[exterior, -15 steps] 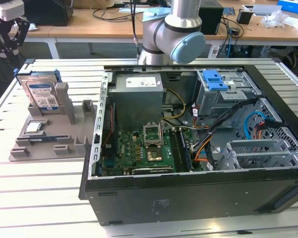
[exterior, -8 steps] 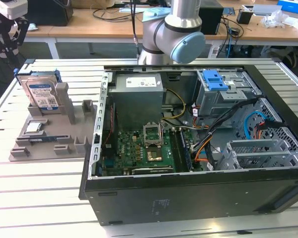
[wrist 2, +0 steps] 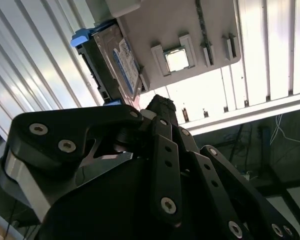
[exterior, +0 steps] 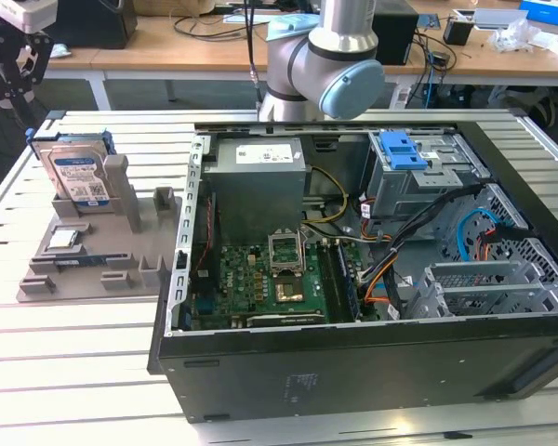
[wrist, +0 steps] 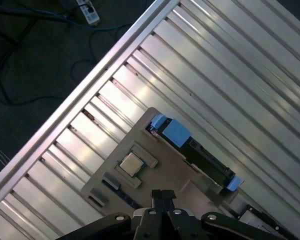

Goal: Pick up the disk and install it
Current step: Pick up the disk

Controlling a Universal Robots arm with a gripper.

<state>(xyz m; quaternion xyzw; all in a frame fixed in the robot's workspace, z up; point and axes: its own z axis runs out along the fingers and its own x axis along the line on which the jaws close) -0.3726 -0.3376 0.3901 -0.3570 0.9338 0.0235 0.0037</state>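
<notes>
While the disk [exterior: 74, 172] stands on edge in the grey holder [exterior: 84, 269], at 9 o'clock of the open case [exterior: 353, 362], the gripper [wrist: 163, 194] hangs clear of it, fingertips together and empty. Judgement: for the pick, spread wide and come down square across the blue rails. The exterior view gives the blue bay [exterior: 398, 149]; the first wrist view gives the disk's top edge.

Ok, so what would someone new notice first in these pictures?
The big open computer case sits in the exterior view's middle and right, its green motherboard bared. On that view's left the disk, blue-labelled, stands upright in a grey holder on the slatted table. In the second wrist view the black claw points toward that holder, not touching it.
</notes>
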